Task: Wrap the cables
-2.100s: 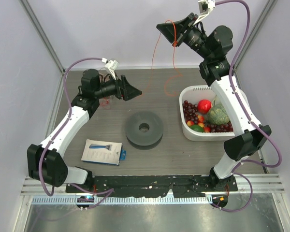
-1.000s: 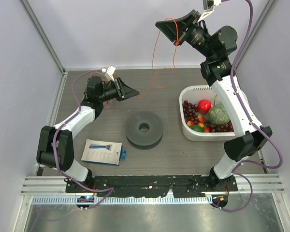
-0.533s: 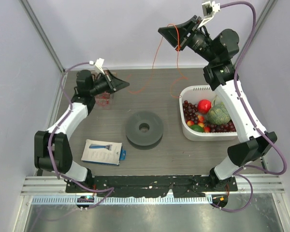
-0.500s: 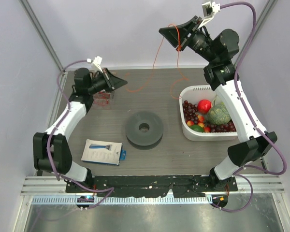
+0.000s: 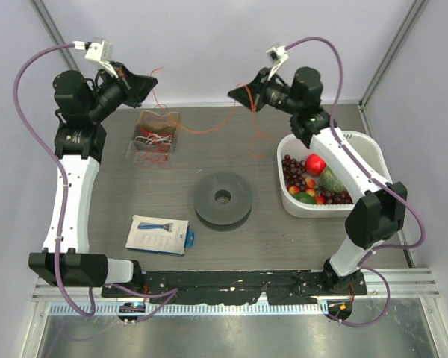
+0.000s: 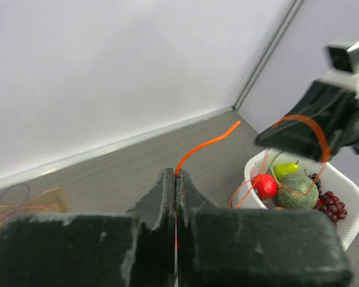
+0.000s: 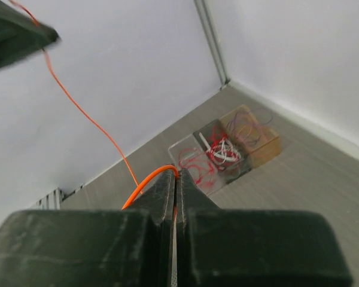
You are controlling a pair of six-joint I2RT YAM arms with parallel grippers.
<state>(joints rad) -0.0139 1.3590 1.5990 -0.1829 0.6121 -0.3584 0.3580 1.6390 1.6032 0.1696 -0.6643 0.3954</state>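
Cable (image 6: 206, 143) strung between two raised grippers: left gripper (image 5: 143, 80) at 11 o'clock and right gripper (image 5: 240, 94) at 12 o'clock each have jaws clamped together on the one orange strand, whose slack sags toward the table (image 5: 284, 239) near the box (image 5: 155, 138) at 10 o'clock. Coiling it well probably calls for one arm to anchor while the other circles in even loops under light tension, with slack kept off the box and the bin (image 5: 317, 209) at 3 o'clock

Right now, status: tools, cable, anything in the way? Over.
Left tool shut on orange cable. Right tool shut on same cable, strung between them above the table. Nothing seen across the span; wire tray sits below.
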